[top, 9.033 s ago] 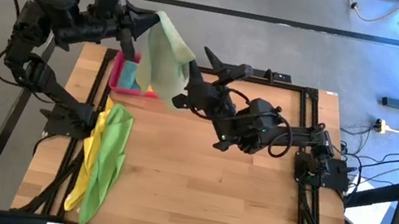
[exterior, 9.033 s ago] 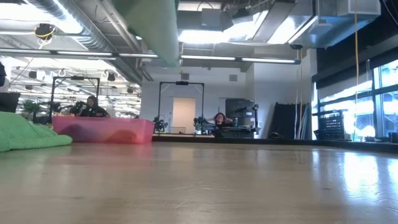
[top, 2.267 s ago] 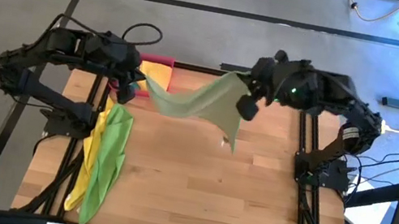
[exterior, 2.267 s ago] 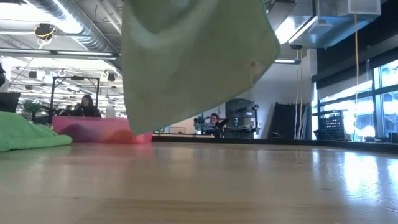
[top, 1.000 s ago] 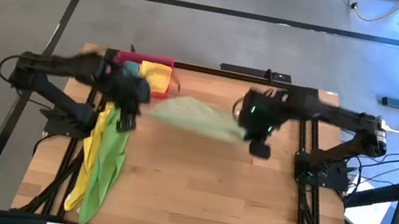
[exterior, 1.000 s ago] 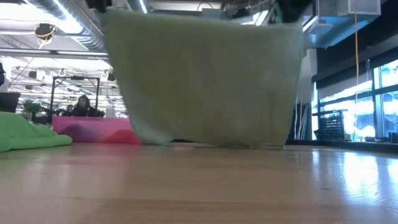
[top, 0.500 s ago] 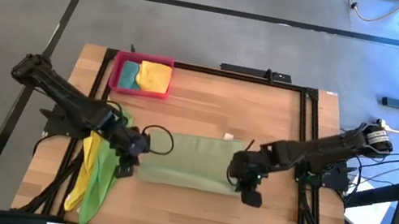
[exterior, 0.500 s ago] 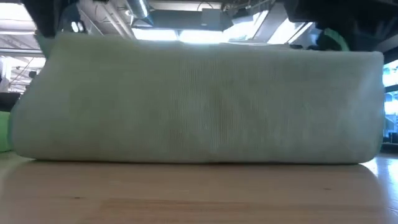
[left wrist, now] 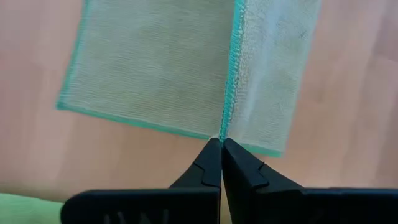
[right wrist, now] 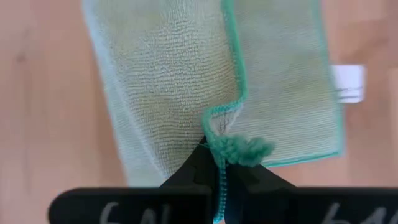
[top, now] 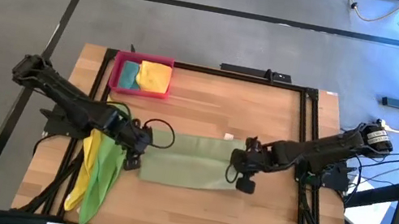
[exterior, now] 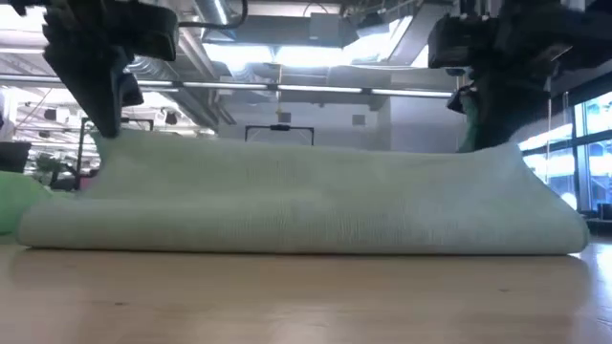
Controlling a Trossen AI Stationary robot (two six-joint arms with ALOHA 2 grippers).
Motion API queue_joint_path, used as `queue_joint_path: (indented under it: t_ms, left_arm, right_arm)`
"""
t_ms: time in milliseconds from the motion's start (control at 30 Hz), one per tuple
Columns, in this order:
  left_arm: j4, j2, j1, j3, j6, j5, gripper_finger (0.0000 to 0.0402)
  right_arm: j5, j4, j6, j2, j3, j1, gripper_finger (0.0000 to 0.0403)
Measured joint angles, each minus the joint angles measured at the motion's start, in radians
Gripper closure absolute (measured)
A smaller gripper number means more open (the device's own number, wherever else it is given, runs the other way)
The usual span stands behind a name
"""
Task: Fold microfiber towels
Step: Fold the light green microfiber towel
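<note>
At mid-surface, left end effector point(top: 136, 143) and right end effector point(top: 240, 169) pinch the pale olive-green towel's point(top: 186, 162) corners; light, limp cloth, best gripped at its hemmed edges

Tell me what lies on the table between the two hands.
The pale olive-green towel, folded over, spans the whole stretch from the left hand to the right hand, each pinching an end. The high view shows it best.
</note>
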Motion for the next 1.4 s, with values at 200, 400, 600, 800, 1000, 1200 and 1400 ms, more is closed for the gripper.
queue_joint_path:
  t_ms: [200,400,600,800,1000,1200,1400]
  left_arm:
    - [0.018,0.000,0.036,-0.047,0.030,-0.091,0.0401]
    - [0.060,0.000,0.066,-0.097,0.031,-0.155,0.0401]
    - [0.060,0.000,0.079,-0.109,0.026,-0.146,0.0401]
    - [0.060,0.000,0.082,-0.109,0.033,-0.159,0.0401]
    - [0.068,0.012,0.110,-0.109,0.061,-0.206,0.0402]
    - [0.118,0.060,0.146,-0.109,0.085,-0.197,0.0401]
    - [0.133,0.112,0.149,-0.109,0.085,-0.146,0.0401]
  right_arm:
    - [0.116,0.031,-0.074,0.000,-0.035,-0.040,0.0384]
    - [0.126,0.084,-0.072,0.000,-0.129,-0.093,0.0383]
    - [0.126,0.122,-0.080,0.001,-0.159,-0.129,0.0382]
    - [0.126,0.171,-0.106,0.002,-0.163,-0.160,0.0382]
    - [0.127,0.184,-0.114,0.002,-0.177,-0.198,0.0382]
    - [0.083,0.203,-0.095,0.002,-0.225,-0.220,0.0382]
    - [0.082,0.218,-0.100,0.002,-0.228,-0.219,0.0382]
